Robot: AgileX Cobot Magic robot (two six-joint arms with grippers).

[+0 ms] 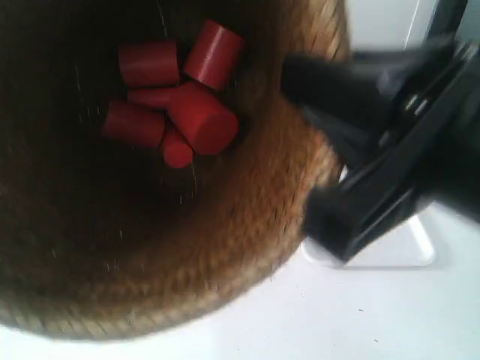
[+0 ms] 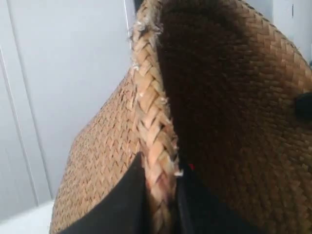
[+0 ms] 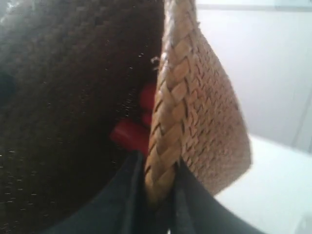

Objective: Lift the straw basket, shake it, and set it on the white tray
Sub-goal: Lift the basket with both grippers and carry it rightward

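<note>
Basket [image 1: 150,247] fills most of the exterior view, seen from above into its mouth, very close to the camera and motion-blurred. About 6 red cylinders [image 1: 202,118] lie heaped on its dark floor, touching one another. Arm at the exterior view's right [image 1: 405,142] reaches the rim there, black and blurred, with 1 finger inside the wall and 1 outside. Which arm this is, cannot tell.

Tray [image 1: 401,255] shows only as a rounded white corner under that arm, just beyond the basket rim, lying on the white bench [image 1: 337,322]. Basket is not on the tray. Whether the basket base touches the bench is hidden.

Left wrist view: left end effector [image 2: 160,195] is clamped on the braided rim, 1 black finger [image 2: 122,209] on the outer weave, the other on the inside, rim pinched between. A red speck shows just inside by the inner finger. A dark blob sits on the far inner wall, too blurred to name.

Right wrist view: right end effector [image 3: 158,195] is likewise clamped on the rim, with fingers [image 3: 129,200] on both sides of the braid. Red cylinders show inside, near the inner finger. Outer wall tapers away from the rim, with white bench beyond it.

The 2 grips are on opposite sides of the rim.
</note>
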